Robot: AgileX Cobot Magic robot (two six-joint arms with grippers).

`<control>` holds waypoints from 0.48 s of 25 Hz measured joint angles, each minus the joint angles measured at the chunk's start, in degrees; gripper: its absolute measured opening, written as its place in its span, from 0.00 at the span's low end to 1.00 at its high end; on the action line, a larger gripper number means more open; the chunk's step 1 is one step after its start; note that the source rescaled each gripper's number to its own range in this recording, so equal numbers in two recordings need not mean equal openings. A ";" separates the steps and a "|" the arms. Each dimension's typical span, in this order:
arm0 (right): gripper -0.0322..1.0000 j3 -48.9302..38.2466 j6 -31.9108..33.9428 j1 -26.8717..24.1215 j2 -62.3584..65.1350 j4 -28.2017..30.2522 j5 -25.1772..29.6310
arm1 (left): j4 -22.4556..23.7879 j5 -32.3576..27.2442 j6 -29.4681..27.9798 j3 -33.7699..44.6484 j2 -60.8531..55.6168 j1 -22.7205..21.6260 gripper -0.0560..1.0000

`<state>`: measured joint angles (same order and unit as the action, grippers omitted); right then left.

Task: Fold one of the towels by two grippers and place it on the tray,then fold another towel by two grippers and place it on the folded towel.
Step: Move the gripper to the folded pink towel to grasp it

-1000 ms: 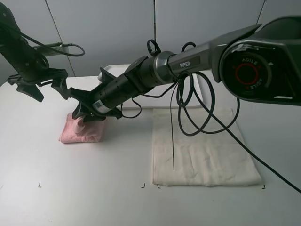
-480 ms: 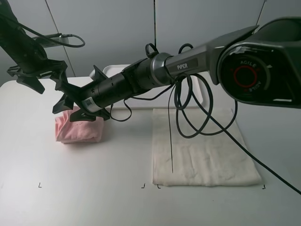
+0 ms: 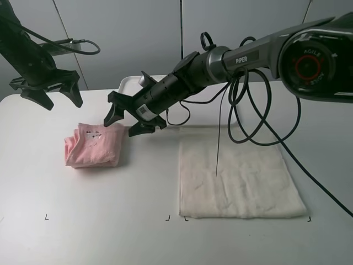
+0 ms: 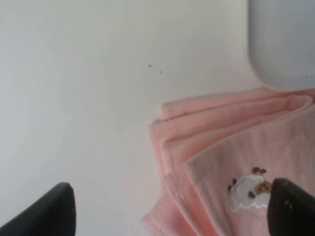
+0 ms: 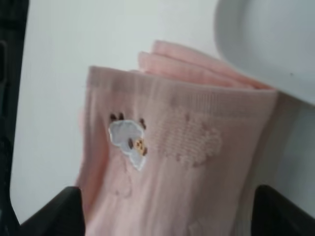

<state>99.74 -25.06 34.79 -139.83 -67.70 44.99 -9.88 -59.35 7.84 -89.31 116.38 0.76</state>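
Note:
A pink towel lies folded in a thick bundle on the table at the left. It also shows in the left wrist view and in the right wrist view, with a small sheep patch on top. My left gripper is open and empty, above and behind the bundle's left end. My right gripper reaches across the middle, open and empty, just above the bundle's right edge. A white towel lies flat at the right. The white tray stands at the back, largely hidden by my right arm.
The tray's rounded corner shows close to the pink towel in the left wrist view and in the right wrist view. Black cables hang from my right arm over the white towel. Small corner marks sit on the table's front.
My right gripper has let go of the pink towel and drawn back to the right. The left gripper stays raised and open. The pink towel has shifted slightly and lies free.

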 joint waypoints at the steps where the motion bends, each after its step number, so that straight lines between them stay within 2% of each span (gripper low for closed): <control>1: 0.76 0.00 0.16 0.00 -0.26 0.00 0.25 | 0.00 0.00 0.00 0.00 0.00 0.00 0.99; 6: 0.76 0.00 0.26 0.11 -1.65 -1.12 0.05 | -0.21 -0.12 0.00 0.00 0.00 0.00 0.99; 12: 0.76 0.00 -0.85 2.74 -2.83 -1.87 -2.79 | -0.45 -0.22 0.00 0.00 0.00 0.00 0.99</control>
<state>99.74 -25.91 37.52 -142.65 -69.57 42.19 -10.33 -59.57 7.84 -89.31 116.38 0.76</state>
